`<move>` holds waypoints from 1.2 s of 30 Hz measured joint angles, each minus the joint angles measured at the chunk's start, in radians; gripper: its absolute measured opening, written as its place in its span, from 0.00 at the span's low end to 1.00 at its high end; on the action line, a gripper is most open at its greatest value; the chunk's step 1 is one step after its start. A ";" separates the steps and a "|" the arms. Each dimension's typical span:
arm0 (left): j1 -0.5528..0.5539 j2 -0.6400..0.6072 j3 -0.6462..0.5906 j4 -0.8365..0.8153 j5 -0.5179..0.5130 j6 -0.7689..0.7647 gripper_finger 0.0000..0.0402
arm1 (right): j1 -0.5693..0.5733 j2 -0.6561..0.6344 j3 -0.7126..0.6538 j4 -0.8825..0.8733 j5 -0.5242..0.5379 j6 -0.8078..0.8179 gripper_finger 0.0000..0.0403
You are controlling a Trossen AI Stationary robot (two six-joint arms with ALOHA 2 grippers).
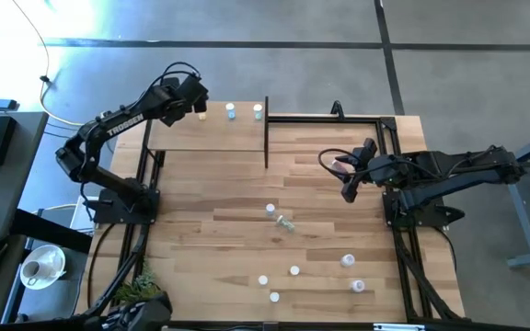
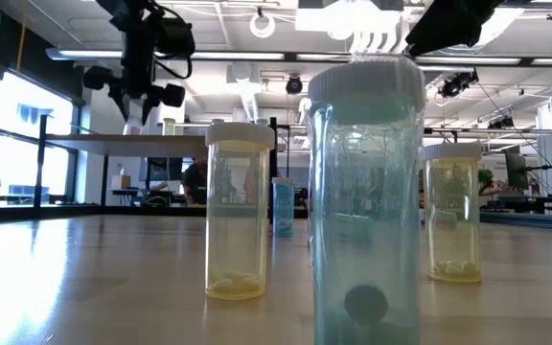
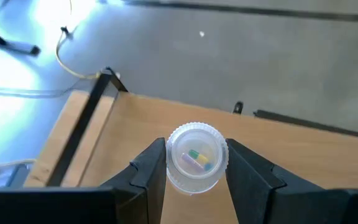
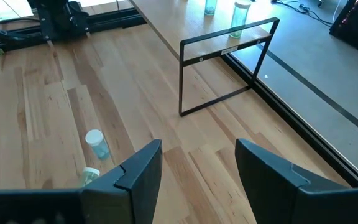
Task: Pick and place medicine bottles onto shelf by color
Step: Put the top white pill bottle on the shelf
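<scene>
Pale wood planks make up the counter (image 1: 247,230), and a smaller light board, the shelf (image 1: 205,138), sits raised at its far left corner with thin black posts (image 1: 266,133) at its edges.

In the high view the left claw (image 1: 198,99) hangs over the far left end of the shelf. Its wrist view shows the two dark fingers (image 3: 151,165) closed on a clear bottle (image 3: 196,155) with a ribbed pale cap; small coloured pills show through it. Below it lies the shelf board, with grey floor beyond.

Three more bottles already stand on the shelf near its far edge, a yellow one, a blue one (image 1: 231,111) and a greenish one (image 1: 258,111), side by side but apart.

The right claw (image 1: 348,188) hovers over the right part of the counter, fingers wide apart and holding nothing; its wrist view looks past them toward the shelf frame.

Near the middle of the counter one bottle (image 1: 270,211) stands upright and another (image 1: 285,223) lies on its side just beside it. Five more are scattered toward the near edge (image 1: 294,270).

From the low view a blue-tinted bottle (image 2: 366,201) stands closest, with two yellow ones (image 2: 237,211) behind it on either side.
</scene>
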 joint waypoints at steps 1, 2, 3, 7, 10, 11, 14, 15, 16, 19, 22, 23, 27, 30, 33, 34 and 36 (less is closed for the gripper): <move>0.002 0.002 0.000 -0.003 0.005 -0.003 0.31 | 0.000 0.000 0.000 0.000 -0.003 0.000 0.48; 0.003 0.002 0.000 -0.004 0.005 -0.004 0.31 | 0.000 0.000 0.000 0.000 -0.006 0.000 0.48; 0.005 0.000 0.000 -0.003 0.005 -0.004 0.31 | 0.000 0.000 0.000 0.000 -0.011 0.000 0.48; 0.006 0.001 0.000 -0.003 0.010 -0.004 0.31 | 0.000 0.000 0.000 0.000 -0.021 0.000 0.48; 0.006 0.001 0.000 -0.010 0.019 0.002 0.32 | 0.000 0.000 0.000 0.000 -0.022 0.000 0.48; 0.006 0.001 0.000 -0.014 0.028 0.002 0.32 | 0.000 0.000 0.000 0.000 -0.024 0.000 0.48; 0.006 0.000 0.001 -0.014 0.056 0.001 0.34 | 0.000 0.000 0.000 0.000 -0.033 0.000 0.48; 0.007 0.000 0.001 -0.014 0.062 0.001 0.34 | 0.000 0.000 0.000 0.000 -0.033 0.000 0.48; 0.010 0.000 0.002 -0.013 0.065 0.001 0.35 | 0.000 0.000 0.000 0.000 -0.034 0.000 0.48; 0.015 -0.001 0.002 -0.013 0.070 0.001 0.37 | 0.000 0.000 0.000 0.000 -0.036 0.000 0.48; 0.014 -0.001 0.002 -0.013 0.074 -0.004 0.39 | 0.000 0.000 0.000 0.000 -0.036 0.000 0.48; 0.014 -0.001 0.001 -0.013 0.080 -0.005 0.39 | 0.000 0.000 0.000 0.000 -0.036 0.000 0.48; 0.015 0.000 0.001 -0.013 0.087 -0.006 0.43 | 0.000 0.000 0.000 0.000 -0.036 0.000 0.48; 0.014 0.000 0.000 -0.013 0.087 -0.006 0.46 | 0.000 0.000 0.000 0.000 -0.036 0.000 0.48; 0.015 0.000 0.001 -0.012 0.086 -0.006 0.49 | 0.000 0.000 0.000 -0.005 -0.036 0.000 0.48; 0.015 0.000 0.001 -0.010 0.086 -0.007 0.50 | 0.000 0.000 0.000 -0.007 -0.036 0.001 0.48; 0.015 0.000 0.003 -0.009 0.086 -0.014 0.52 | 0.000 0.000 0.000 -0.008 -0.036 0.001 0.48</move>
